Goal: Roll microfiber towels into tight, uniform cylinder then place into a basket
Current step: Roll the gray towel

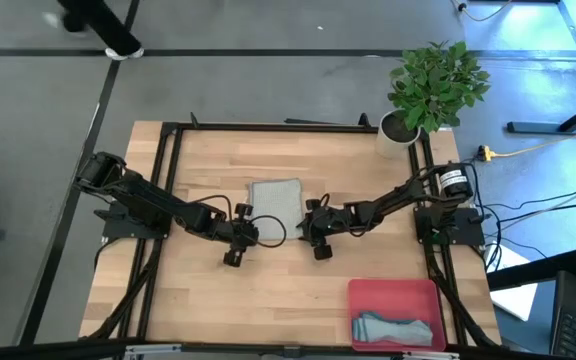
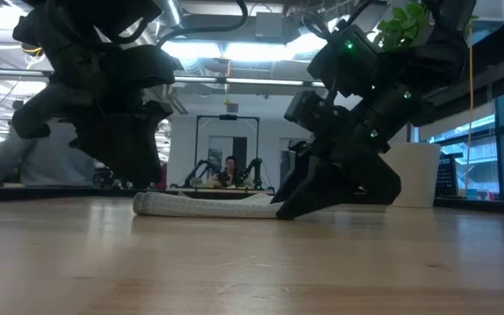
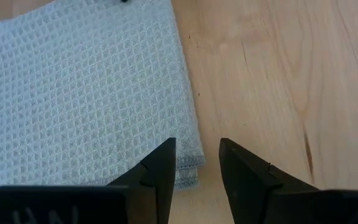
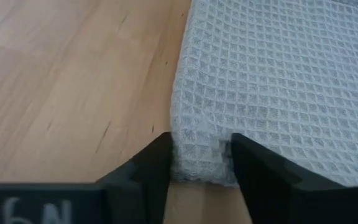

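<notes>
While the right gripper [image 4: 199, 163] has its fingers [image 4: 148, 168] partly open and straddling the near corner of the folded towel [image 1: 274, 200], nothing is clamped yet: cloth sits between the jaws, and whether they touch it can't be told. The left gripper [image 3: 197, 171] is open at the opposite near corner, one finger over the stacked hem, the other over bare table [image 1: 208, 300]; it holds nothing.

The towel lies flat mid-table, several layers thick. Waffle weave, so my guess is light, limp and grippy; take it at the corners, low, catching every layer or the roll goes uneven.

Both arms reach inward from their sides, wrists pitched down, the right fingertips near table level, the left ones raised above it. The basket [image 1: 360, 295] is well apart at the near right corner, with a rolled towel [image 1: 395, 327] in it.
</notes>
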### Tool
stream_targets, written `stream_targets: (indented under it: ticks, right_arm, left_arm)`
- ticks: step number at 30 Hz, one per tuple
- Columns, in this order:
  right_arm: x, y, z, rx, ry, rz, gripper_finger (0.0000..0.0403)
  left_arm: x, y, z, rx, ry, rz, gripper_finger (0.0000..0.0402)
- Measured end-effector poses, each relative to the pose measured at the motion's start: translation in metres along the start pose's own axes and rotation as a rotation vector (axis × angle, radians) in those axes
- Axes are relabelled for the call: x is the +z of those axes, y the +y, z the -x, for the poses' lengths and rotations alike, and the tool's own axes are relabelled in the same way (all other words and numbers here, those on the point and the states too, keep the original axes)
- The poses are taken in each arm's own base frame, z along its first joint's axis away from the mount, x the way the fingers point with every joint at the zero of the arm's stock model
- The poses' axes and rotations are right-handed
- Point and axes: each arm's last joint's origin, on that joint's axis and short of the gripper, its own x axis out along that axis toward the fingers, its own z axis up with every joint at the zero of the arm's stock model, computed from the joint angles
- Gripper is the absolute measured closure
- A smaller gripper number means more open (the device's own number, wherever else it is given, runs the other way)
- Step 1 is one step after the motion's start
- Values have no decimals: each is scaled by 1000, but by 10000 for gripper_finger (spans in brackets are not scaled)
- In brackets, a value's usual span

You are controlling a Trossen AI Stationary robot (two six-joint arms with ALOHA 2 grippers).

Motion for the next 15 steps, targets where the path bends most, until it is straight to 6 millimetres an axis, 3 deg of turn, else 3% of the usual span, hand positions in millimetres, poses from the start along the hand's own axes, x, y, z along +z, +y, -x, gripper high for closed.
stream_targets:
  ticks: [10, 15]
  right_arm:
    - [0, -1, -1, -14, -11, 1, 384]
    - [0, -1, -1, -17, -10, 0, 376]
  left_arm:
    - [0, 0, 0, 0, 0, 0, 286]
    - [0, 0, 0, 0, 0, 2, 286]
